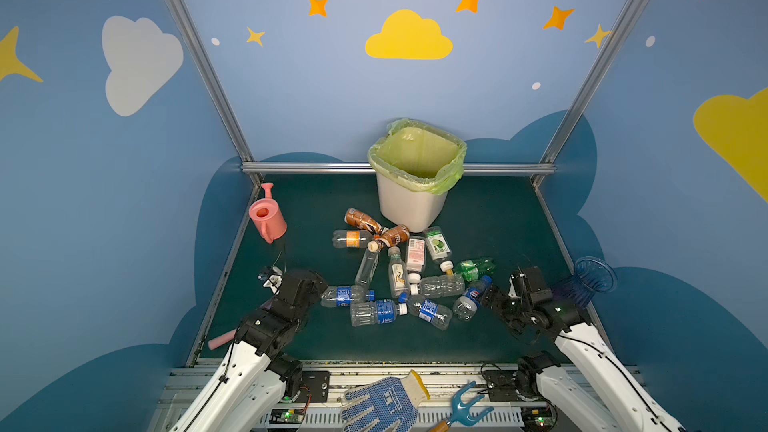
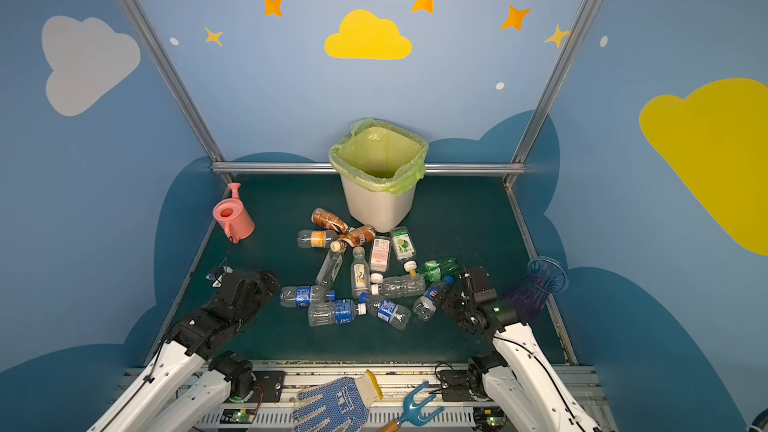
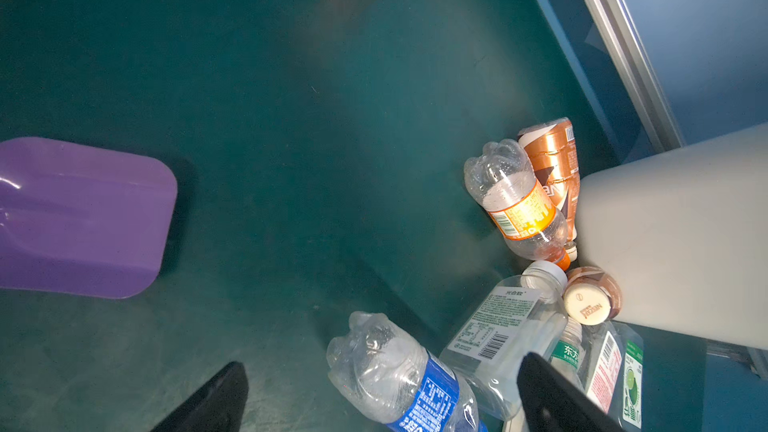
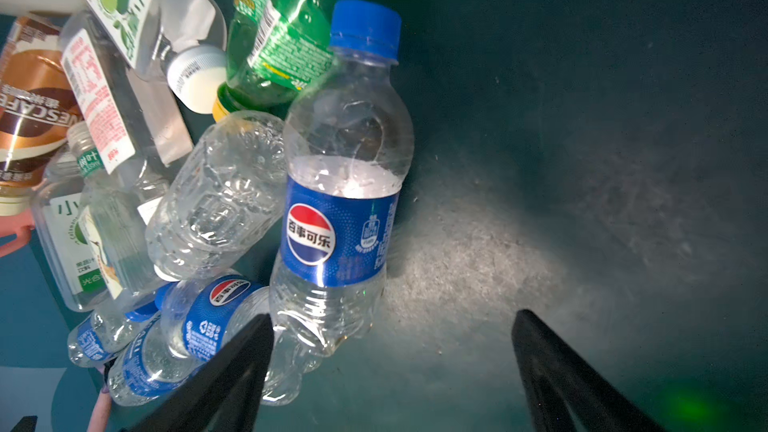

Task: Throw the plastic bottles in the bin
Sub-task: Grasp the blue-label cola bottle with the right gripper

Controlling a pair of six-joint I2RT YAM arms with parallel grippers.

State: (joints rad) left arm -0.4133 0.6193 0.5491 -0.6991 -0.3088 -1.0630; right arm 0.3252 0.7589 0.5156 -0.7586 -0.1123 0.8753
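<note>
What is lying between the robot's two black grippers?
Four clear plastic bottles with blue labels lie on the dark green mat between the left gripper and the right gripper, as both top views show.

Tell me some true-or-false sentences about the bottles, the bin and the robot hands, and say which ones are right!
1. The bin has a green bag in it. True.
2. Bottles already fill the bin. False: none shows inside it. The plastic bottles lie on the green mat in front of it.
3. The pink watering can stands apart from the bottles, on the left in both top views. True.
4. The right gripper holds a bottle up in the air. False: its jaws stand open at the base of a blue-labelled bottle lying on the mat.
5. The left gripper is open. True.
</note>
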